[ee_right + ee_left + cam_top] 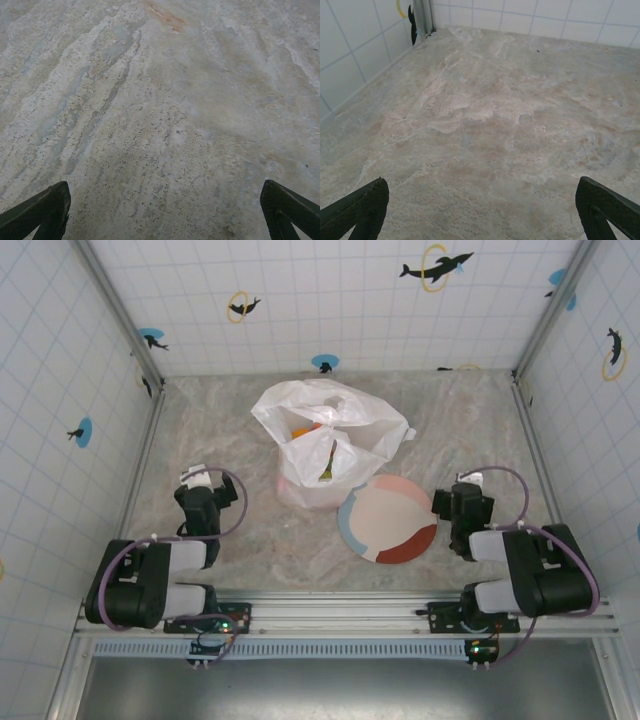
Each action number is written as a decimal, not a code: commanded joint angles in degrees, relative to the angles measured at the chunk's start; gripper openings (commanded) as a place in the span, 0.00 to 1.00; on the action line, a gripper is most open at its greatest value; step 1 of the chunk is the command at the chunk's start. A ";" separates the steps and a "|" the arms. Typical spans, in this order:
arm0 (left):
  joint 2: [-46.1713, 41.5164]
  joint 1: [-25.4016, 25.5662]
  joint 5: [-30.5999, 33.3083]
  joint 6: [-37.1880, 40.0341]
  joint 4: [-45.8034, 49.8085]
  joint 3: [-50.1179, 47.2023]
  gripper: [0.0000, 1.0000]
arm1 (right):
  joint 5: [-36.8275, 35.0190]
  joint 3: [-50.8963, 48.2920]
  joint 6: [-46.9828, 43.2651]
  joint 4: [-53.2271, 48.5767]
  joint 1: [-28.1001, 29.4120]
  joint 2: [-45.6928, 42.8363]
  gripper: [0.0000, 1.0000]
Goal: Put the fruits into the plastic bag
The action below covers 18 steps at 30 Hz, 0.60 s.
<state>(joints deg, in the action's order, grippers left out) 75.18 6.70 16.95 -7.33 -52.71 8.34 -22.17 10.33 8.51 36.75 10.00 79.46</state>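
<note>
Two tools sit low in the overhead frame, both with fingers spread wide and nothing between them. At lower left, the left tool (197, 483) points up the frame over the bare marbled bench (210, 410). In its wrist view the dark fingertips (367, 205) sit far apart in the bottom corners, with bench surface ahead and a tiled wall (350, 45) at upper left.

In the centre of the overhead frame stands the plastic bag (335, 415), white and wrinkled. The fruits (303, 429) lie inside it; an orange patch and a yellow-green shape show through the film. Just to its lower right, the pink, grey and red plate (388, 523) lies flat, and its upper-left rim looks to touch the bag's base.

At right, the right tool (462, 492) sits near the plate but apart from it. Its wrist view has the fingertips (47, 205) spread over bench.
</note>
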 commanded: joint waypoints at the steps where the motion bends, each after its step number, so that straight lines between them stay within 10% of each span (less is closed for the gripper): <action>1: -1.57 -0.14 0.81 -0.15 0.80 -0.78 0.98 | 2.04 -1.07 -1.26 8.87 -0.41 1.61 1.00; 9: -1.43 0.80 5.61 2.03 3.71 -1.46 0.98 | 5.98 -3.23 -3.41 15.16 -3.29 1.48 1.00; 18: 5.73 -0.44 2.32 7.07 -19.55 -9.50 0.98 | 9.09 -13.24 -5.70 43.36 -5.20 8.88 1.00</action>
<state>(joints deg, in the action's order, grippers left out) 79.37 7.03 20.73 -2.74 -61.12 0.25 -14.63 0.73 4.23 64.97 5.13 86.41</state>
